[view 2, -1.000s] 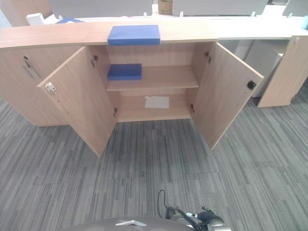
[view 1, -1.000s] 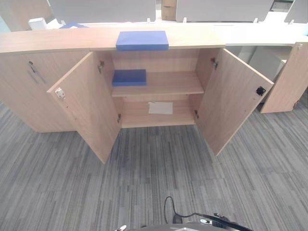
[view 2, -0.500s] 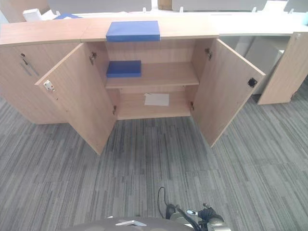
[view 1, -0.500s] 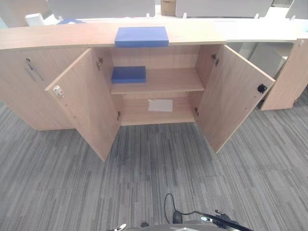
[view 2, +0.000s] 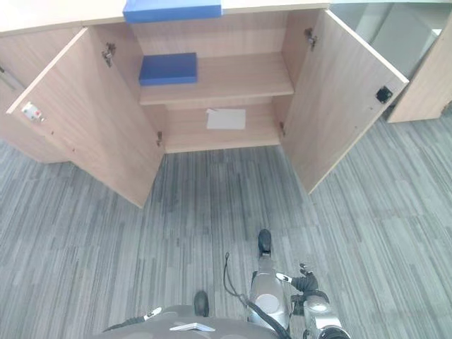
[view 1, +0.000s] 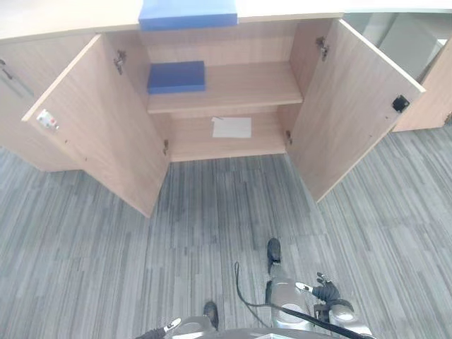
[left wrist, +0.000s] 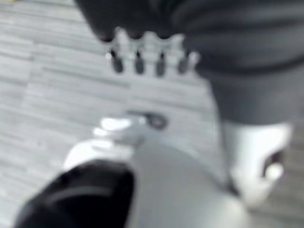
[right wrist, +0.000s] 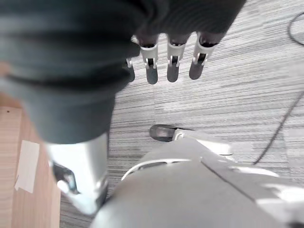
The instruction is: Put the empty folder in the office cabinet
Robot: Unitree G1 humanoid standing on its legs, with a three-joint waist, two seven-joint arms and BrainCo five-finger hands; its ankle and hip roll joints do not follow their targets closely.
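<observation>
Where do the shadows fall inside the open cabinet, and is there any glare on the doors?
Left eye view: the shelf with the blue folder is evenly lit; the compartment beneath is shaded just under the shelf, yet the white sheet shows plainly. Right eye view: the left door and right door look matte, no glare. Right wrist view: the right hand has bright fingers.

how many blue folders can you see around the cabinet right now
2. One folder lies on top of the cabinet; the other folder lies at the left of the upper shelf inside. The open doors may hide more.
</observation>
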